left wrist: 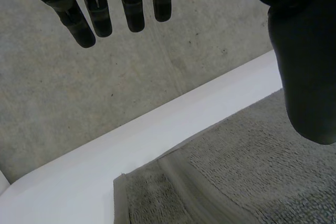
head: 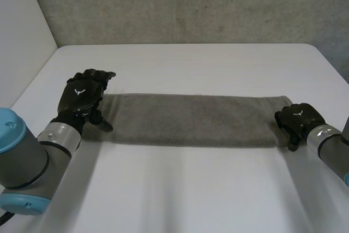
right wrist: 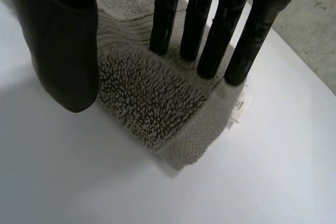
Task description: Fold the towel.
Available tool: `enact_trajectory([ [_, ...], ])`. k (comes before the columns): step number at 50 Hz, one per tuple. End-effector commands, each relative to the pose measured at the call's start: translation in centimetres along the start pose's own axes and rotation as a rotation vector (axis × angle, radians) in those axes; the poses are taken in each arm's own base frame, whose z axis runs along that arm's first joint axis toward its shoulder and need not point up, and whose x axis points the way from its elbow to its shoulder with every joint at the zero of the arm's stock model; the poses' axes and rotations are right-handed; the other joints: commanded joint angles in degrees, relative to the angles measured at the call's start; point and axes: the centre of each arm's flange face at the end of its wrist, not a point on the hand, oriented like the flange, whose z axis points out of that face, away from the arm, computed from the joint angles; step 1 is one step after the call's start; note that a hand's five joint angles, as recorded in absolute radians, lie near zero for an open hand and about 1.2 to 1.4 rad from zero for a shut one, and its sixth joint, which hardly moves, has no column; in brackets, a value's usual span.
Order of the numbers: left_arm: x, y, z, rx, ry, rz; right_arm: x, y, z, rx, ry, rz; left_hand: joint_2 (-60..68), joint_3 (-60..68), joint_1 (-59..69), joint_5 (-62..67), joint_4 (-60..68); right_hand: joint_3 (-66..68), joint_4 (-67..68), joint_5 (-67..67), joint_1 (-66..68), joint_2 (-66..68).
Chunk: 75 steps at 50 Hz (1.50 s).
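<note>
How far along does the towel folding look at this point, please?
Partly done, it seems. The towel lies as a long narrow strip, and layers at its end in the right wrist view suggest one lengthwise fold is made. In hand: the right hand has straight fingers on one end; the left hand hovers open over the other. Left: bringing the ends together.

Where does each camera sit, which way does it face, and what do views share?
Head view: behind, between the arms, looking down at the white table and long grey terry towel; left hand, right hand show.
Left wrist view: on that wrist, looking past straight fingers at the towel's end and grey concrete wall.
Right wrist view: on that wrist, looking down fingers touching the towel's other end.
Shared: the towel, in all three.
</note>
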Motion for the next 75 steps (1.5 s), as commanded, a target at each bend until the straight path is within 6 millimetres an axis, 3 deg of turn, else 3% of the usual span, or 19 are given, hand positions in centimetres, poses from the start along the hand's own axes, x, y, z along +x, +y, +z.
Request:
enact_trajectory([
  [1,0.1,0.6,0.1,-0.017,0.004,-0.002,1.2,0.3,0.6,-0.001,0.042,0.01,-3.83,-3.27,-4.29,-11.71,-4.35,35.52,35.64,35.04,35.32,35.41],
  [11,0.0,0.8,0.2,-0.018,0.003,-0.003,6.4,1.2,1.4,-0.051,0.208,0.01,-4.0,-3.44,-4.46,-11.88,-4.52,42.33,42.45,41.86,42.14,42.23],
  [16,-0.1,0.7,0.3,-0.013,-0.001,-0.002,14.0,3.2,0.5,-0.213,0.445,-0.078,-4.17,-3.61,-4.63,-12.05,-4.69,42.33,42.45,41.86,42.14,42.23],
  [20,-0.1,0.7,0.4,-0.013,-0.003,-0.002,14.6,0.8,0.0,-0.173,0.477,-0.146,-4.34,-3.78,-4.79,-12.22,-4.86,42.33,42.45,41.86,42.14,42.23],
  [24,0.0,0.8,0.2,-0.017,-0.001,-0.001,8.6,-7.2,-0.6,0.069,0.386,-0.196,-4.34,-3.78,-4.79,-12.22,-4.86,42.33,42.45,41.86,42.14,42.23],
  [27,0.0,0.8,0.3,-0.016,0.001,-0.001,6.2,-9.4,-0.9,0.141,0.344,-0.2,-4.34,-3.78,-4.79,-12.22,-4.86,42.33,42.45,41.86,42.14,42.23],
  [29,0.0,0.8,0.3,-0.014,0.001,-0.001,-0.1,-13.3,-2.1,0.278,0.22,-0.223,-4.34,-3.78,-4.79,-12.22,-4.86,42.33,42.45,41.86,42.14,42.23],
  [30,0.0,0.8,0.2,-0.014,0.002,0.001,-0.2,-13.3,-2.1,0.278,0.219,-0.223,-4.34,-3.78,-4.79,-12.22,-4.86,42.33,42.45,41.86,42.14,42.23],
  [32,0.1,0.8,0.2,-0.015,0.004,0.001,-8.7,-15.9,-3.8,0.402,0.04,-0.265,-4.34,-3.78,-4.79,-12.22,-4.86,42.33,42.45,41.86,42.14,42.23],
  [33,0.1,0.8,0.2,-0.015,0.002,0.001,-8.7,-16.0,-3.8,0.402,0.039,-0.265,-4.34,-3.78,-4.79,-12.22,-4.86,42.33,42.45,41.86,42.14,42.23],
  [35,0.1,0.9,0.2,-0.018,0.004,0.0,-16.0,-16.5,-5.8,0.472,-0.117,-0.304,-4.34,-3.78,-4.79,-12.22,-4.86,42.33,42.45,41.86,42.14,42.23],
  [39,0.2,1.0,0.1,-0.021,0.006,0.002,-20.7,-15.5,-6.9,0.478,-0.222,-0.354,-4.34,-3.78,-4.79,-12.22,-4.86,42.33,42.45,41.86,42.14,42.23],
  [41,0.2,1.1,0.2,-0.023,0.005,0.0,-21.9,-14.1,-6.3,0.436,-0.25,-0.373,-4.34,-3.78,-4.79,-12.22,-4.86,31.29,31.41,30.81,31.1,31.19],
  [42,0.2,1.1,0.2,-0.023,0.005,0.0,-23.1,-12.6,-6.0,0.392,-0.276,-0.402,-4.34,-3.78,-4.79,-12.22,-4.86,-3.51,-3.39,-3.99,-3.71,-3.62],
  [43,0.2,1.1,0.2,-0.023,0.005,0.001,-23.2,-11.9,-5.6,0.349,-0.273,-0.411,-4.34,-3.78,-4.79,-12.22,-4.86,-27.67,-27.55,-28.14,-27.86,-27.77],
  [49,0.2,1.1,0.2,-0.024,0.007,0.001,-21.2,-12.0,-5.6,0.295,-0.209,-0.387,-4.34,-3.78,-4.79,-12.22,-4.86,-27.67,-27.55,-28.14,-27.86,-27.77],
  [56,0.2,1.2,0.2,-0.024,0.008,0.003,-12.4,-12.6,-6.7,0.272,-0.13,-0.173,-4.34,-3.78,-4.79,-12.22,-4.86,-27.67,-27.55,-28.14,-27.86,-27.77],
  [65,2.3,1.4,-0.5,-0.032,0.085,0.003,-8.9,-5.7,-6.8,0.162,-0.13,-0.04,-2.99,-2.43,-3.45,-10.87,-3.51,-27.67,-27.55,-28.14,-27.86,-27.77],
  [75,6.9,2.5,-2.7,-0.08,0.288,0.099,-8.3,-4.5,-6.6,0.232,-0.091,-0.005,-1.14,-0.58,-1.6,-9.02,-1.66,-27.67,-27.55,-28.14,-27.86,-27.77],
])
